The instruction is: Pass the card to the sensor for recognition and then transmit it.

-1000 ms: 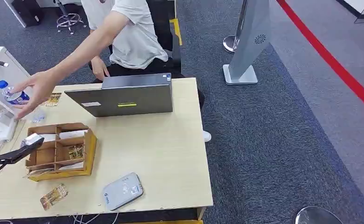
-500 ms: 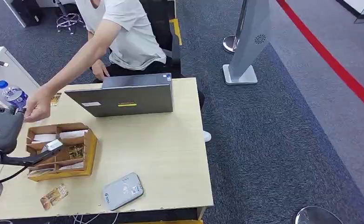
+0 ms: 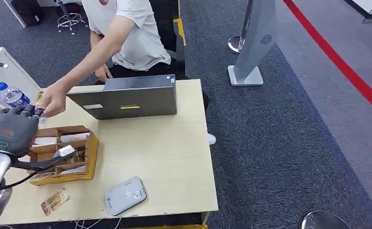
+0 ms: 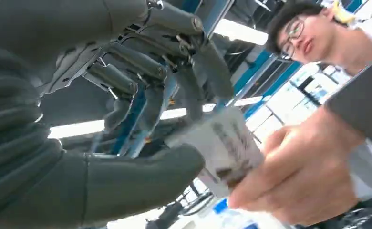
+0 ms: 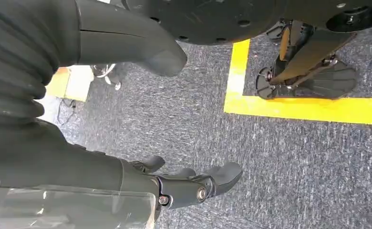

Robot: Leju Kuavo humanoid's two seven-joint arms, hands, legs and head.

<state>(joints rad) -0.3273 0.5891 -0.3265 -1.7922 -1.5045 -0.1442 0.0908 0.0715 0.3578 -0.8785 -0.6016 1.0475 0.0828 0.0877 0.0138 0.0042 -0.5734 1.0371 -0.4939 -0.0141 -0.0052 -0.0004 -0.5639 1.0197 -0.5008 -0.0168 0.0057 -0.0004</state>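
Card meeting a person's hand above the cardboard organiser's far corner.

The left hand (image 3: 10, 131) hovers over the far left corner of the cardboard organiser (image 3: 89, 151), which sits on the wooden table (image 3: 170, 157); in the left wrist view the thick thumb and dark fingers (image 4: 208, 62) pinch a pale card (image 4: 222, 148), and the person's hand (image 3: 53, 101) grips the same card from the opposite edge (both have hold of it). The right hand (image 5: 193, 183) hangs over grey carpet, fingers loosely apart and holding nothing. Nearer than the organiser lies the white card reader (image 3: 125, 194), close to the table's front edge, with a loose patterned card (image 3: 55, 200) beside it. Beyond the organiser stands a grey laptop (image 3: 127, 100), and a water bottle (image 3: 13, 97) stands off its far left.
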